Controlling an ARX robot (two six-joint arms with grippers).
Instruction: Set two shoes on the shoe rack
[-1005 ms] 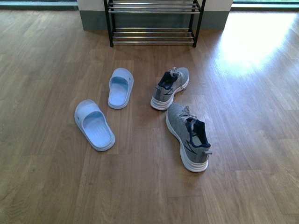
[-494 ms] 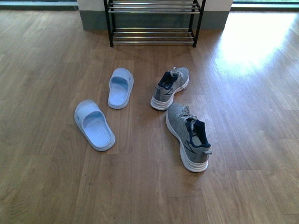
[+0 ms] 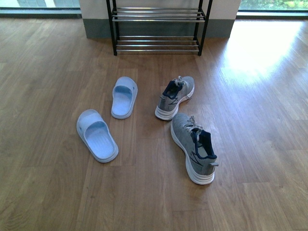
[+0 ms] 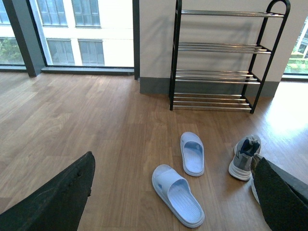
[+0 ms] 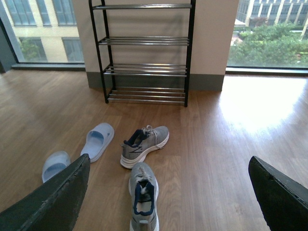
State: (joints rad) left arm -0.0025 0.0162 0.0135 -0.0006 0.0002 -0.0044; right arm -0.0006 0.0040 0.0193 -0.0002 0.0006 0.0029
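The left claw (image 4: 173,157) stands wide apart. Its two dark fingers (image 4: 60,197) clamp nothing and touch nothing; only floor and footwear show in the gap between them. The right claw (image 5: 169,158) is spread just as wide, and its fingers (image 5: 50,202) are likewise bare of any load. Neither arm shows in the front view.

In the front view the lower part of the frame is plain wooden floor (image 3: 48,192). Right of centre and lowest in the frame is the nearer sneaker (image 3: 195,147). It is grey with a thick white sole and navy lining and stands upright on its sole. Its heel is toward the camera and its toe points up and slightly left. At about the same height, left of centre, the nearer slipper (image 3: 96,134) lies pale blue and sole down, well apart from the sneaker.

Above them, near the middle of the frame, stands the farther sneaker (image 3: 174,97). It is upright, with its heel at the lower left and its toe aimed toward the upper right. Its heel sits just beside the nearer sneaker's toe; whether the two touch cannot be told. To its left lies the farther slipper (image 3: 124,97), apart from it.

At the top centre of the frame stands the shoe rack (image 3: 156,42), with a black frame and chrome bars, against a pale wall. Both sneakers are on the floor, well short of it. The wrist views show all four tiers bare.
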